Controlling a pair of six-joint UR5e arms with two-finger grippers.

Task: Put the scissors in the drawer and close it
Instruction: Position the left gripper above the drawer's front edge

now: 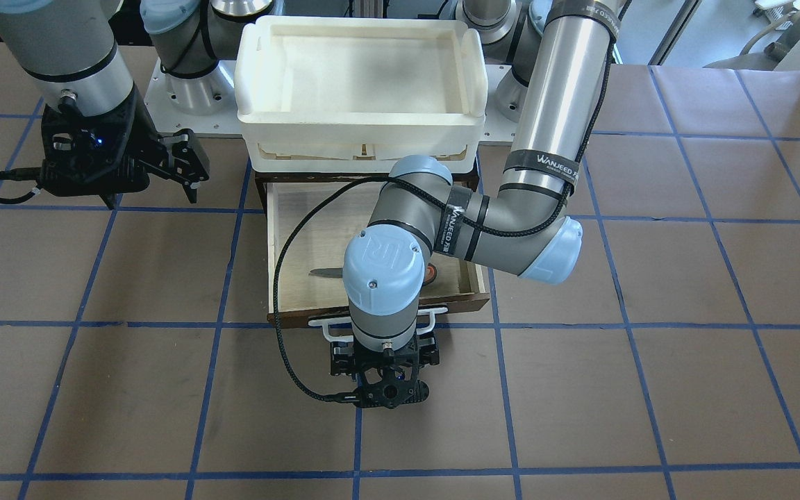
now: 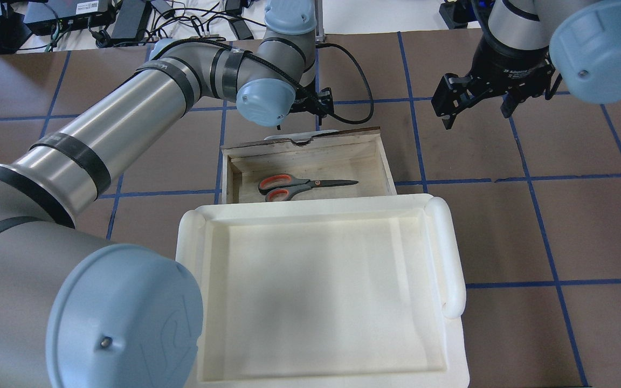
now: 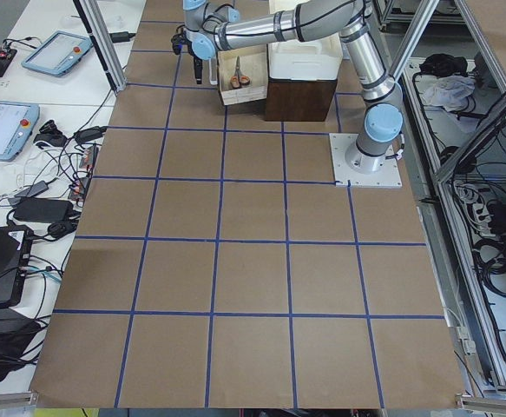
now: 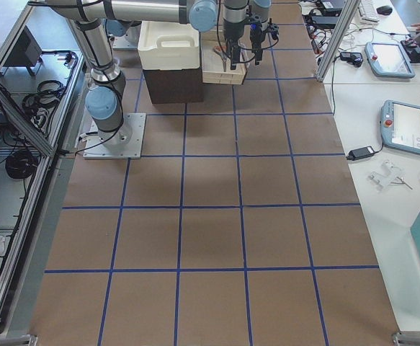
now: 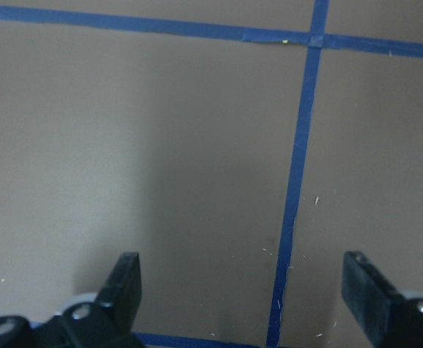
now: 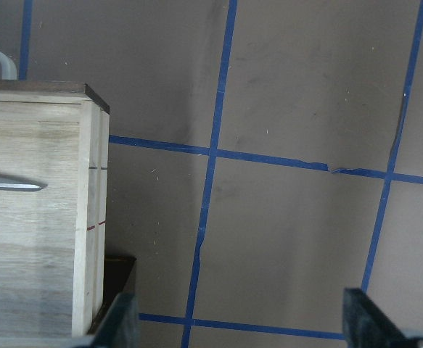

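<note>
Closest to the base, the white tray (image 2: 447, 253) sits on top of the cabinet and cuts off the back of the drawer (image 2: 316, 161), so I cannot see how deep it runs underneath. The drawer stands pulled out. The scissors (image 2: 305, 186) lie flat on its pale floor, handles toward the robot's left and blades toward its right, clear of the walls.

From the front camera the left arm's wrist covers most of them. Only the blade tip and a sliver of orange show.

Past the dark front, the white bar handle (image 1: 321, 323) is half hidden under that same wrist. The left gripper (image 5: 241, 267) hangs just beyond it with its fingers spread wide and nothing between them, only bare table (image 1: 129, 278) and blue tape below. I cannot tell whether it touches the handle.

Off to the robot's right, well apart from the drawer, the right gripper (image 2: 476, 114) hovers with its fingers apart and empty. Its camera catches only the drawer's corner and the blade tip. Open table lies on either side of the drawer and beyond its front.
</note>
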